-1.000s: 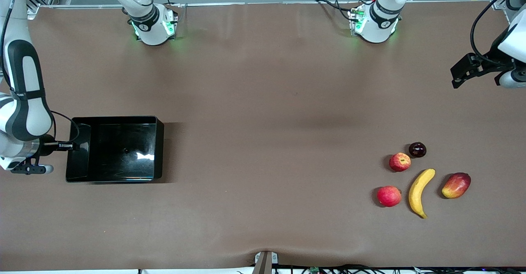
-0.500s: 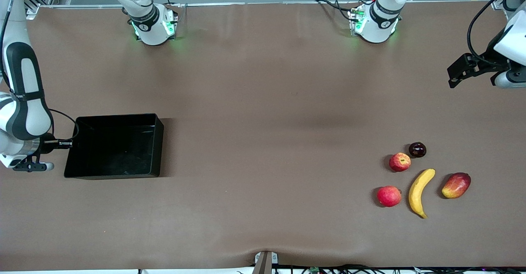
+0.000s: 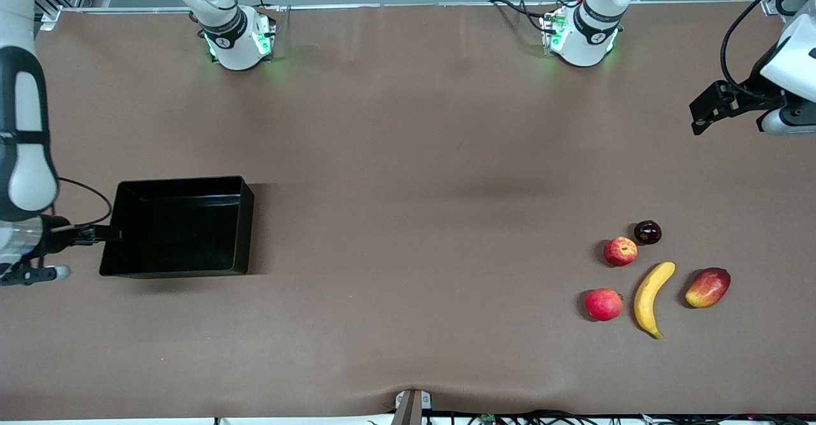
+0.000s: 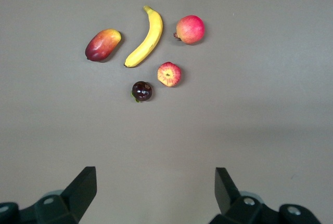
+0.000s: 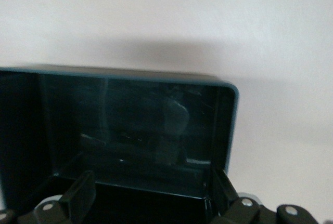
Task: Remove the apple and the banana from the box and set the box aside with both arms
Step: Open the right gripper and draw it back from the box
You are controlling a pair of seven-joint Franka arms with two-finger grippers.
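The black box (image 3: 185, 234) lies flat on the table at the right arm's end and is empty; it fills the lower left of the right wrist view (image 5: 130, 125). My right gripper (image 3: 105, 233) is above the box's end wall, its fingers wide apart (image 5: 151, 195). The banana (image 3: 651, 297) and the small red apple with yellow patches (image 3: 620, 251) lie near the left arm's end; the left wrist view shows the banana (image 4: 145, 37) and that apple (image 4: 169, 74). My left gripper (image 3: 701, 109) hangs open and empty over bare table, farther from the front camera than the fruits (image 4: 153, 193).
A pink-red apple (image 3: 603, 304) lies beside the banana. A red-and-yellow mango (image 3: 707, 287) lies on the banana's side toward the left arm's end. A small dark round fruit (image 3: 648, 232) sits beside the patched apple. Brown table stretches between box and fruits.
One second ago the box was tilted with glare inside; now it lies flat. The right gripper has shifted a little outward above the box's end wall. The left gripper barely moved.
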